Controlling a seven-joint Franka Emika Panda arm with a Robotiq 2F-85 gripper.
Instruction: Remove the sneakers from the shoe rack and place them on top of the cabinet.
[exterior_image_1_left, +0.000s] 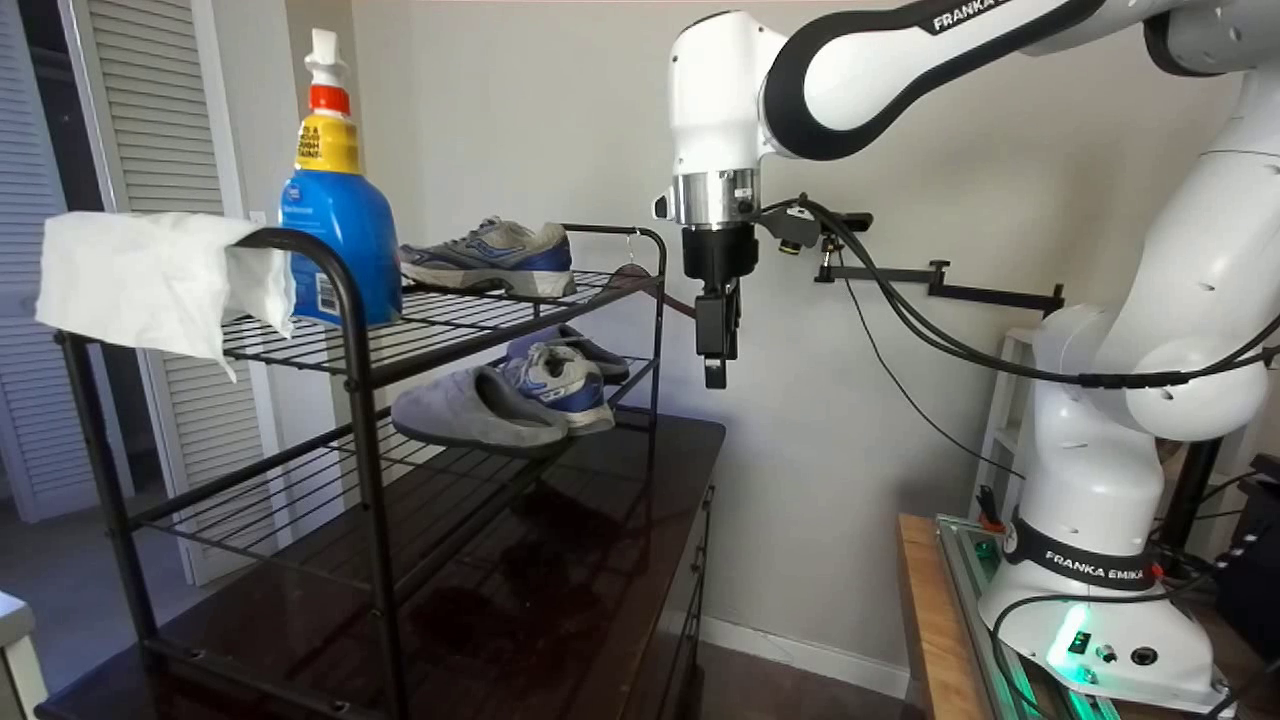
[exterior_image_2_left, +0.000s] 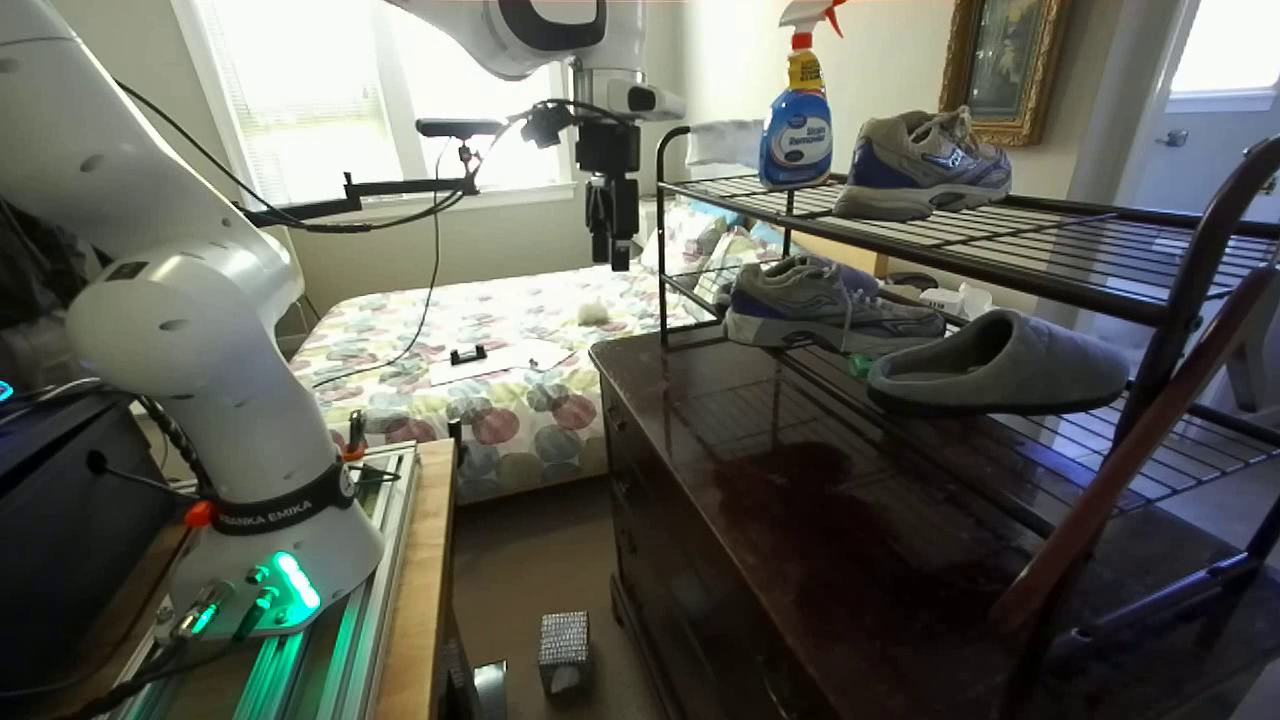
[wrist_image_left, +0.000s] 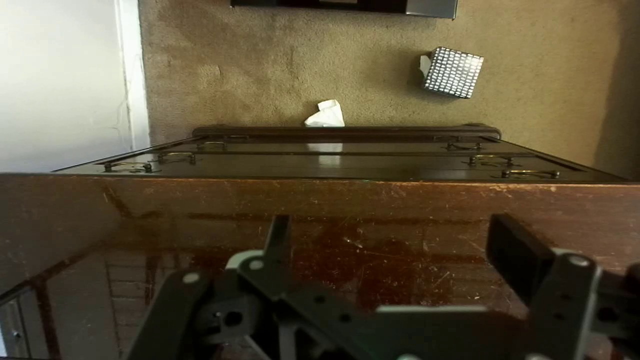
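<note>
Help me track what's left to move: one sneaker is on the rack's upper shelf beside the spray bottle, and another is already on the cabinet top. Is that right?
Not quite: the second sneaker is on the lower shelf of the rack, not the cabinet top, as both exterior views show. The upper sneaker is as you say.

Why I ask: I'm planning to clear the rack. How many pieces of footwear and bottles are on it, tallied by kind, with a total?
Sneakers: 2
Slippers: 2
Spray bottle: 1
Total: 5
</note>
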